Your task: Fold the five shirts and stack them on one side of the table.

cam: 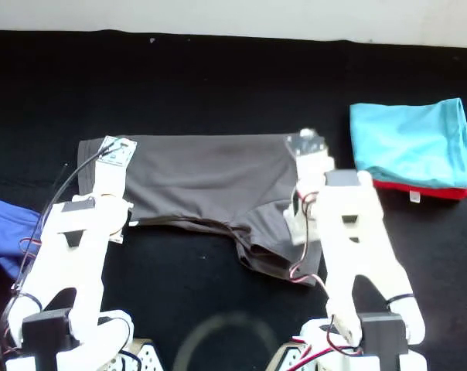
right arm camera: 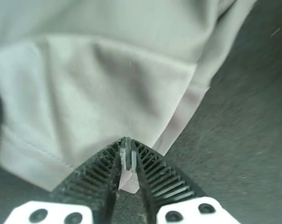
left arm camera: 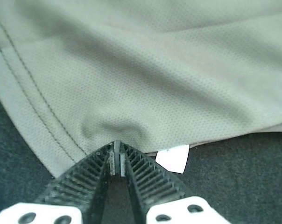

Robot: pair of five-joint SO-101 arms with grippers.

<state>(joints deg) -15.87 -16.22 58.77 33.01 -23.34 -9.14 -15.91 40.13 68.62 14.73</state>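
High view: the grey shirt point(cam: 202, 182) lies mid-way on the counter point(cam: 218, 77), left claw point(left arm camera: 116, 153) and right claw point(right arm camera: 127, 150) each clenched on its edge, probably to carry a fold; 2 folded shirts point(cam: 411, 147) sit stacked aside.

The blue shirt point(cam: 0, 232) is cut off by the high view's left edge and partly covered by the left arm point(cam: 75, 255), while the red shirt point(cam: 419, 190) lies under the cyan shirt point(cam: 411, 143) — just a thin strip of it peeks out. The left arm and the right arm point(cam: 349, 232) hide the ends of the grey shirt point(cam: 202, 178), and in both wrist views it runs past the picture's edges — its white tag point(left arm camera: 173, 158) is too small to read.
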